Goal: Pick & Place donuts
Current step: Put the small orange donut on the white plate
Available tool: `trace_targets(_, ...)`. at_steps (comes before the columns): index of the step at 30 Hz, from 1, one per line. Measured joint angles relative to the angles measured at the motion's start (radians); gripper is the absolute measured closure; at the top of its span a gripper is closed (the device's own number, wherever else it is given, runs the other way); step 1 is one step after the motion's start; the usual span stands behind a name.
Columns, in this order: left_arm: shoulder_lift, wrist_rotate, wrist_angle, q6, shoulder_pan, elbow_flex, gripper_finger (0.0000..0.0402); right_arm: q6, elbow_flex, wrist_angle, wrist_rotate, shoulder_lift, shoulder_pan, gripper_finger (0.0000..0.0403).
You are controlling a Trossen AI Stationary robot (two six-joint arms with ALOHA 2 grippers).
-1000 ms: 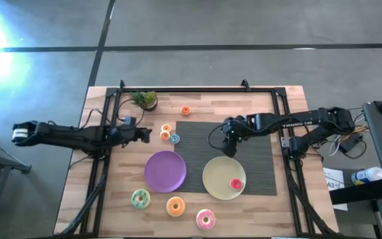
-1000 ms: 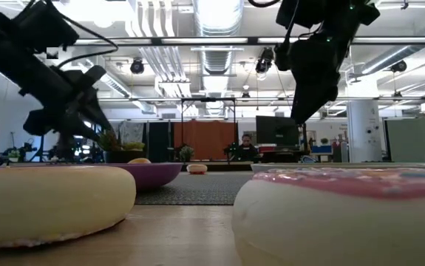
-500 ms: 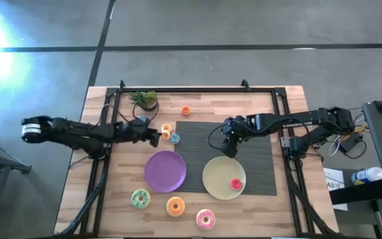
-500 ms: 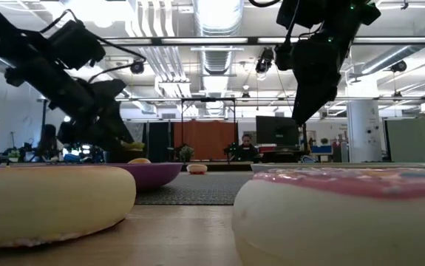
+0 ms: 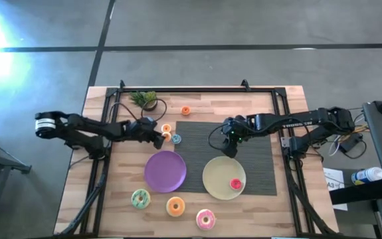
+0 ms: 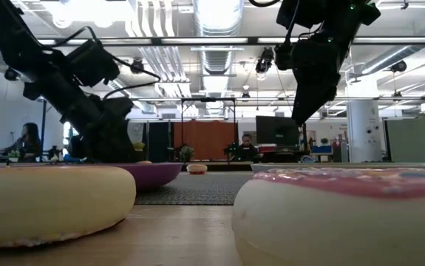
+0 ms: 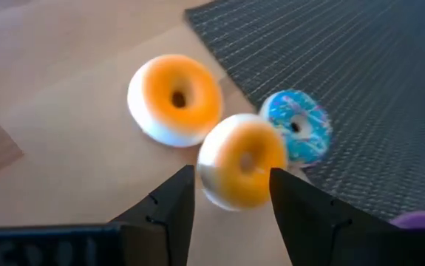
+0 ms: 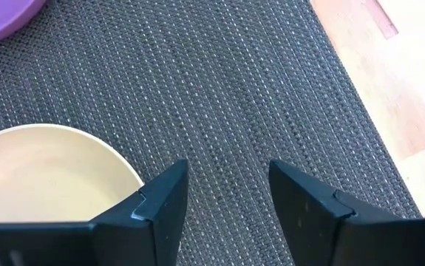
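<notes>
My left gripper (image 5: 159,138) is open, low over the wood at the dark mat's left edge. In the left wrist view its fingertips (image 7: 230,193) flank a small orange-iced donut (image 7: 242,168), which is tilted beside the blue donut (image 7: 295,133). A second small orange-iced donut (image 7: 175,100) lies flat on the wood; in the high view it (image 5: 166,128) and the blue one (image 5: 175,138) show. My right gripper (image 5: 230,145) hangs open over the mat (image 8: 256,89) by the yellow plate's far rim (image 8: 57,155). A red donut (image 5: 236,184) lies on that plate. My left gripper comes at the tilted orange-iced donut slanting down from the table's left, one fingertip (image 7: 179,196) on each side of its ring. I cannot tell whether the fingers touch it. The donut rests with its lower edge on the wood.
A purple plate (image 5: 165,170) sits left of the yellow plate (image 5: 218,174). Green (image 5: 139,198), orange (image 5: 175,206) and pink (image 5: 205,219) larger donuts lie near the near edge. Another small orange donut (image 5: 185,110) and a potted plant (image 5: 144,99) stand by the far edge.
My left arm has reached toward the table's right and come down, bringing its gripper from the left frame rail up to the cluster of small donuts at the mat's edge. The right arm has kept still.
</notes>
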Motion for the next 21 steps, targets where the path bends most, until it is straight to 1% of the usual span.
trace_targets(2,0.023,-0.002,0.008,0.017,0.002,0.009,0.0264,0.000,0.000,0.000,0.000,0.000,0.000,0.0220)
trace_targets(4,0.045,0.002,0.011,0.034,0.001,0.020,0.0285,0.000,0.000,0.002,0.000,0.000,0.000,0.0220)
trace_targets(6,0.070,0.021,0.011,0.055,0.002,0.034,0.0314,0.000,0.000,0.003,0.000,0.000,0.000,0.0220)
trace_targets(10,0.115,0.050,0.012,0.095,0.002,0.076,0.0384,-0.001,0.000,0.017,0.000,0.000,0.000,0.0220)
trace_targets(11,0.124,0.053,0.009,0.101,0.002,0.088,0.0392,-0.004,0.000,0.026,0.000,0.000,0.000,0.0220)
trace_targets(14,0.128,0.052,-0.012,0.118,0.001,0.127,0.0399,-0.015,0.000,0.064,0.000,-0.005,0.000,0.0221)
trace_targets(17,0.081,0.041,-0.122,0.158,-0.015,0.187,0.0400,-0.071,0.018,0.102,0.000,-0.009,0.000,0.0224)
trace_targets(19,0.029,0.012,-0.204,0.213,-0.036,0.240,0.0401,-0.177,0.044,0.136,0.000,-0.011,0.004,0.0226)
trace_targets(21,-0.022,-0.040,-0.248,0.287,-0.071,0.308,0.0401,-0.305,0.074,0.179,0.000,-0.007,0.011,0.0227)
